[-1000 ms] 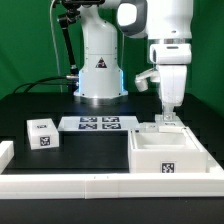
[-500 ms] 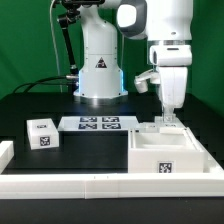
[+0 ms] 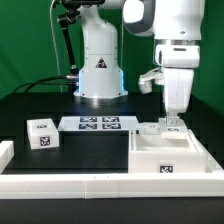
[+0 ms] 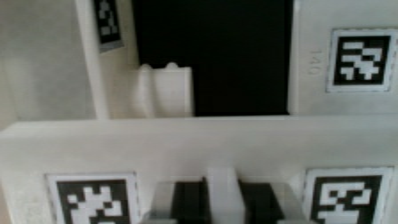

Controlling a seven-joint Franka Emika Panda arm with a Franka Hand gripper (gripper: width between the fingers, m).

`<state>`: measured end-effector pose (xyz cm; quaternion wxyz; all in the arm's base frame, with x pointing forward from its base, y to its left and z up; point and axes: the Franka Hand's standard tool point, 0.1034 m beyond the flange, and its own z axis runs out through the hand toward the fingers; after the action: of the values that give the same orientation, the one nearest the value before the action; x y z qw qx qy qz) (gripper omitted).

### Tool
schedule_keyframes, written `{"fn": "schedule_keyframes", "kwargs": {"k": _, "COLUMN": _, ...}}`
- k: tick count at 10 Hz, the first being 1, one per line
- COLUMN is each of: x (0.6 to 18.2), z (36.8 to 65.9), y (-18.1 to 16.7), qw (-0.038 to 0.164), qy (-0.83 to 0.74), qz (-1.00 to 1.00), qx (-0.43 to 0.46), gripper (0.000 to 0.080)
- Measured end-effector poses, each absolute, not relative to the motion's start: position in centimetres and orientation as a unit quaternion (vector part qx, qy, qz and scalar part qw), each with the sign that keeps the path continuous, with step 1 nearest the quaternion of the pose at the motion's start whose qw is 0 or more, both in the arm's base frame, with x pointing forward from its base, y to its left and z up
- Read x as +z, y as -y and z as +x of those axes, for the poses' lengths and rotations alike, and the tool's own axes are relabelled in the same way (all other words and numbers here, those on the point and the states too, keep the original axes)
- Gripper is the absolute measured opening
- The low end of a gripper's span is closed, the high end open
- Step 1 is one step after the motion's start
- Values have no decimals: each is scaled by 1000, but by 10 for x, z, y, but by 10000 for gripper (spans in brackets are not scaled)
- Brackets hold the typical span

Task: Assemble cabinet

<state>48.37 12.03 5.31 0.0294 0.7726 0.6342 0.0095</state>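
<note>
The cabinet body (image 3: 165,157) is a large white open box with tags, at the front on the exterior view's right. My gripper (image 3: 173,121) hangs over the box's far edge, fingers pointing down. In the wrist view my gripper (image 4: 222,198) has its dark fingers (image 4: 187,200) close together on the thin raised handle of a white cabinet panel (image 4: 222,180) that lies flat below them. Tagged white faces of the cabinet (image 4: 89,195) lie on both sides, and a rounded white post (image 4: 160,92) stands beyond by a dark gap. The panel also shows below my fingers in the exterior view (image 3: 158,128).
A small lone white tagged cube (image 3: 41,133) sits on the exterior view's left. The marker board (image 3: 98,124) lies in front of the robot base (image 3: 100,70). A low white rail (image 3: 70,184) runs along the front edge.
My arm and gripper have shifted slightly toward the exterior view's right over the cabinet's far edge. The cube and the marker board have not moved.
</note>
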Motion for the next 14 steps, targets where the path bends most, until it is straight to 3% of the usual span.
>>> {"fn": "schedule_keyframes", "kwargs": {"k": 7, "x": 53, "z": 485, "y": -120, "qw": 29, "qy": -636, "qz": 771, "qx": 5, "gripper": 70}}
{"fn": "schedule_keyframes", "kwargs": {"k": 12, "x": 57, "z": 532, "y": -111, "qw": 37, "qy": -629, "qz": 776, "qx": -22, "gripper": 71}}
{"fn": "schedule_keyframes", "kwargs": {"k": 14, "x": 57, "z": 536, "y": -110, "qw": 38, "qy": -631, "qz": 775, "qx": -21, "gripper": 71}}
